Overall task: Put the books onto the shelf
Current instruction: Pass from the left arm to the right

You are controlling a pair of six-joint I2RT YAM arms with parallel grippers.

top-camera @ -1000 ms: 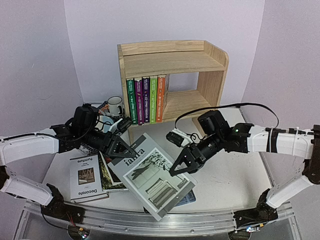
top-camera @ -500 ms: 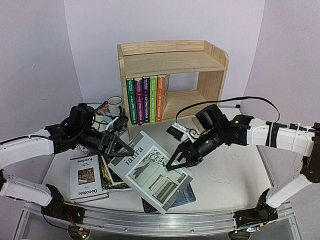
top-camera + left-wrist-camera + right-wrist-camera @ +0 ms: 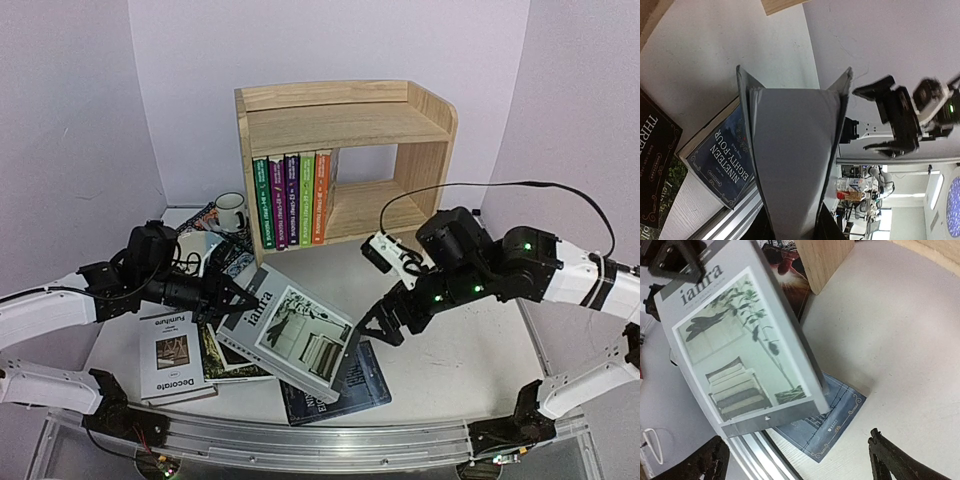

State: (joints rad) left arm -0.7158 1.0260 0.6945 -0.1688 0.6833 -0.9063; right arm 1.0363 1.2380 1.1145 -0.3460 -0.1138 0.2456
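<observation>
The right gripper has let go. A second ago its jaws were at the right edge of the grey "ianra" book; now they stand wide apart and empty, drawn back just to the right of that edge, over the table. The left gripper alone carries the book, clamped on its upper left edge by the title, its arm pulled further left than a second ago. The book hangs tilted, cover up, its low corner over the dark blue "Nineteen Eighty-Four" lying flat near the front rail; whether that corner touches it cannot be told. The pine shelf stands at the back of the table with 5 paperbacks upright at the left of its lower tier, free room to their right and the top tier bare. The white "Decorate" and other books lie flat on the left, near a mug. The release reads as a handover finished: the grey book looks to be the left arm's to bring to the shelf, while the right is free to steady it or go for the blue one. A large book held at 1 edge may swing or slip, so the lift towards the open bay calls for care. Most of the task is yet to do.
</observation>
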